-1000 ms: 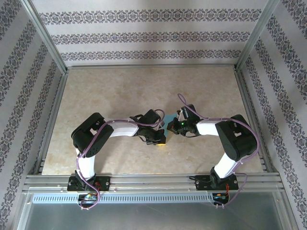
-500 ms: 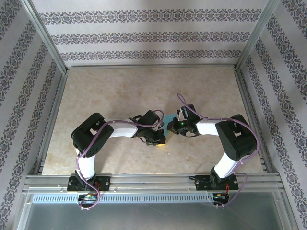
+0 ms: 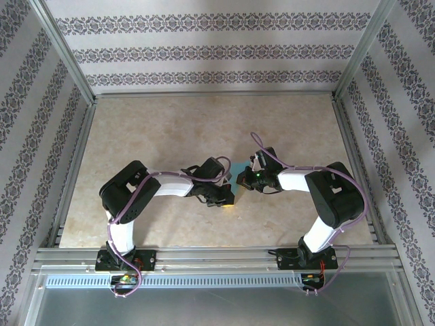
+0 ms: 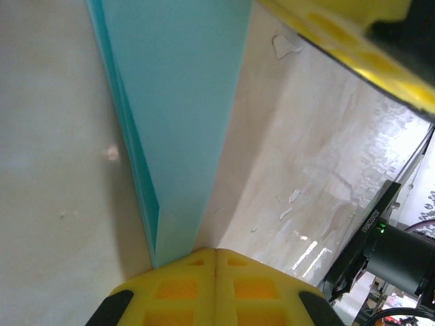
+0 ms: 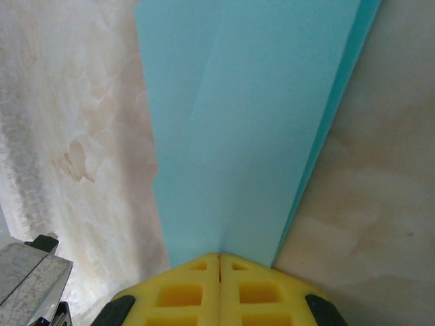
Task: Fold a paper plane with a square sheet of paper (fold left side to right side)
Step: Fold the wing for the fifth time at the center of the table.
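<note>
The teal sheet of paper (image 3: 239,168) is held by both grippers between the two arms, folded in layers into a slim, tapering paper plane shape. In the left wrist view the paper (image 4: 177,102) narrows toward my left gripper (image 4: 215,252). That gripper is shut, and its yellow tips pinch the paper's narrow end. In the right wrist view the paper (image 5: 251,122) is wider, with a lengthwise crease. My right gripper (image 5: 219,257) is shut and its tips pinch the paper. From above, the left gripper (image 3: 230,198) and right gripper (image 3: 243,178) meet over the paper.
The table is beige marbled stone (image 3: 170,129), with a metal frame rail (image 3: 217,252) at the near edge and patterned walls on three sides. One yellow finger (image 4: 340,47) of the right gripper and its black wrist body (image 4: 391,251) lie close to the left gripper.
The left arm's elbow has shifted very slightly. Both grippers and the paper stay where they were.
</note>
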